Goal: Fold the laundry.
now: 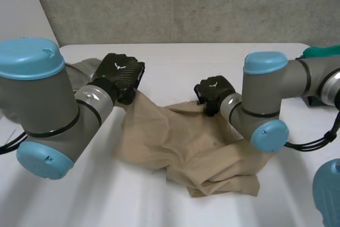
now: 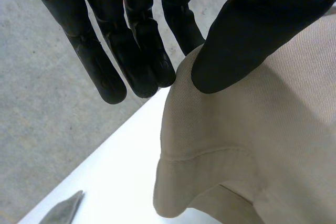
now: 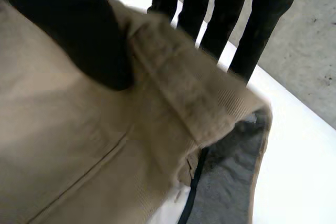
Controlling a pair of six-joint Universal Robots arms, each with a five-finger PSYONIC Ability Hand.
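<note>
Two pinches — left hand [image 1: 119, 73] and right hand [image 1: 212, 91] each clamp the tan garment [image 1: 180, 147].

The right hand [image 3: 79, 30] pinches the tan trousers [image 3: 68, 150] at the waistband [image 3: 194, 87], thumb on top, with the white counter [image 3: 304, 182] beneath the trousers.

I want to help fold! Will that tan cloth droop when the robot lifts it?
Probably: the tan cloth lies in soft folds between the left hand and right hand. Its stitched band looks thick, so maybe heavyish. The woven surface likely grips the fingers well.
</note>
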